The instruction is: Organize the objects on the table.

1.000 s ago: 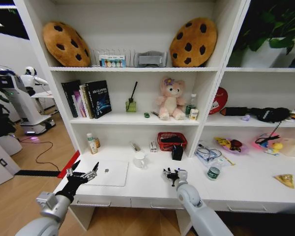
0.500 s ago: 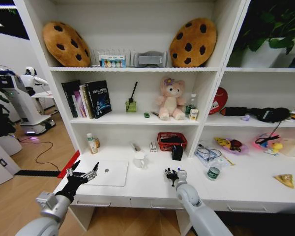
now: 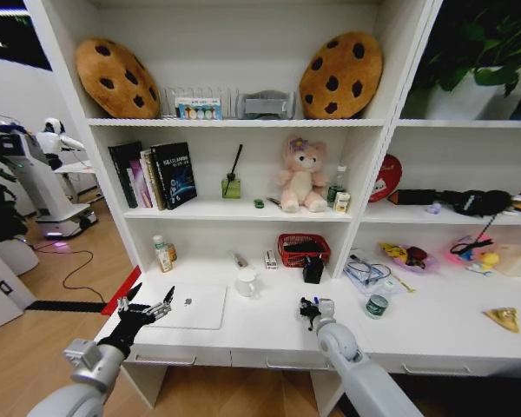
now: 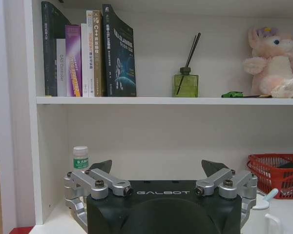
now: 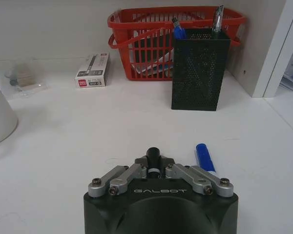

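Observation:
My right gripper (image 5: 153, 157) is shut on a dark pen (image 5: 153, 155), seen end-on between its fingers, low over the white table (image 5: 63, 141). A blue-capped pen (image 5: 205, 156) lies on the table just beside it. Ahead stands a black mesh pen holder (image 5: 200, 68) with pens in it. In the head view my right gripper (image 3: 309, 308) hovers at the table's middle front, short of the pen holder (image 3: 313, 269). My left gripper (image 3: 148, 308) hangs open at the left edge of the silver laptop (image 3: 191, 304), with nothing in it. A small green item (image 3: 259, 203) lies on the shelf above.
A white mug (image 3: 246, 282) stands right of the laptop. The red mesh basket (image 3: 303, 248) sits against the back wall behind the pen holder, a small white box (image 5: 93, 70) beside it. A bottle (image 3: 378, 304) and clutter fill the right side. Books (image 4: 88, 53) and a plush toy (image 3: 301, 176) occupy the shelf.
My right gripper has shifted a little to the right along the table's front and down, open, and has only now closed on the pen. The left arm has not moved.

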